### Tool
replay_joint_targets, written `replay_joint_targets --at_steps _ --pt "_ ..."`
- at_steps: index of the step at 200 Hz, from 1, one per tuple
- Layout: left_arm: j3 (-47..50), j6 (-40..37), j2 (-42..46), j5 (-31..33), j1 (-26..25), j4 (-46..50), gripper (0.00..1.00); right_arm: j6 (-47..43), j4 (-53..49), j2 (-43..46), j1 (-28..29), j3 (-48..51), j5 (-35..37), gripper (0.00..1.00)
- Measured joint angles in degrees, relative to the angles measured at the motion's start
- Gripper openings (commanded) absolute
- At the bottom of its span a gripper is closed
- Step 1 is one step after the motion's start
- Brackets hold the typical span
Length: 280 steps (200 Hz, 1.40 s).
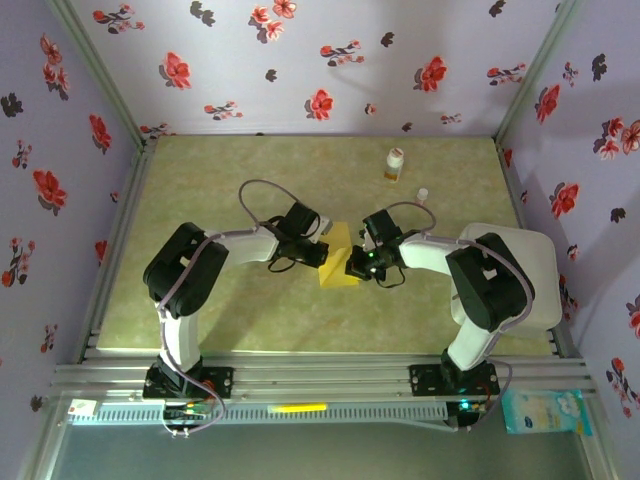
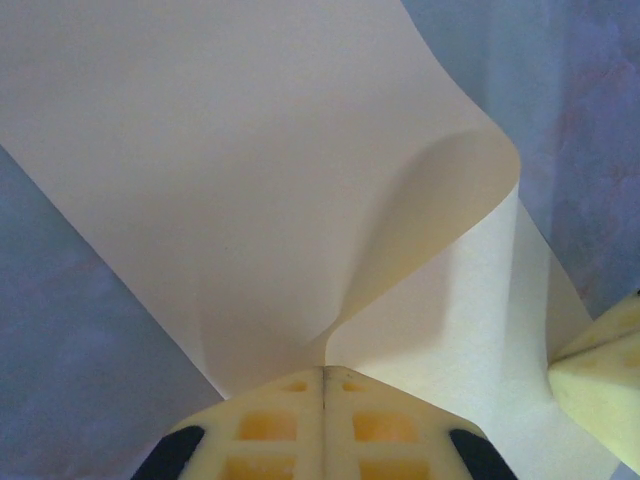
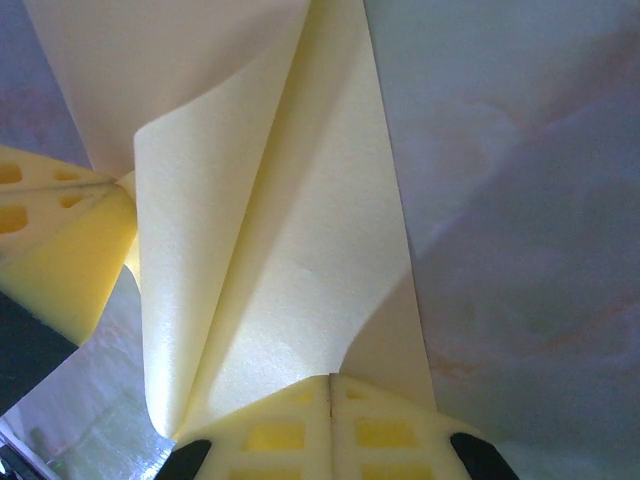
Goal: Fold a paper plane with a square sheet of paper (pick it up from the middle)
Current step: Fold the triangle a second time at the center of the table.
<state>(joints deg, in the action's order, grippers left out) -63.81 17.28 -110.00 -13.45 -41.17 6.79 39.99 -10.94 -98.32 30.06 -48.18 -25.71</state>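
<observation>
The square sheet of paper [image 1: 338, 260] is mustard-yellow and lies between my two grippers at the middle of the table. My left gripper [image 1: 324, 254] is shut on its left side, and my right gripper [image 1: 356, 268] is shut on its right side. In the left wrist view the paper [image 2: 250, 180] curls upward from the closed left gripper [image 2: 323, 372], with a right fingertip [image 2: 600, 385] at the lower right corner. In the right wrist view the paper [image 3: 290, 230] bends in a loose curl above the closed right gripper [image 3: 332, 378], and the left fingers [image 3: 60, 250] pinch its far edge.
A small white-and-orange bottle [image 1: 395, 164] stands at the back of the table, with a small white cap [image 1: 422, 194] near it. A white board [image 1: 535, 270] lies under the right arm. Floral walls enclose the table on three sides.
</observation>
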Motion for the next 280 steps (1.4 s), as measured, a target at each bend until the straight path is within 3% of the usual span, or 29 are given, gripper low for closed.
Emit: replay_joint_targets --at_steps 85,120,177,280 --pt "-0.07 -0.13 -0.20 -0.04 0.00 -0.07 0.00 1.84 1.55 0.07 -0.07 0.15 -0.07 0.10" --pt "-0.07 -0.11 -0.20 -0.04 0.00 -0.09 0.00 8.07 9.64 0.94 -0.35 1.46 -1.75 0.00" --pt "-0.07 -0.11 -0.20 -0.04 0.00 -0.09 0.00 17.44 23.19 -0.87 -0.35 2.40 -5.01 0.00" --pt "-0.07 -0.11 -0.20 -0.04 0.00 -0.07 0.00 20.74 27.89 -4.94 -0.35 4.15 -5.75 0.00"
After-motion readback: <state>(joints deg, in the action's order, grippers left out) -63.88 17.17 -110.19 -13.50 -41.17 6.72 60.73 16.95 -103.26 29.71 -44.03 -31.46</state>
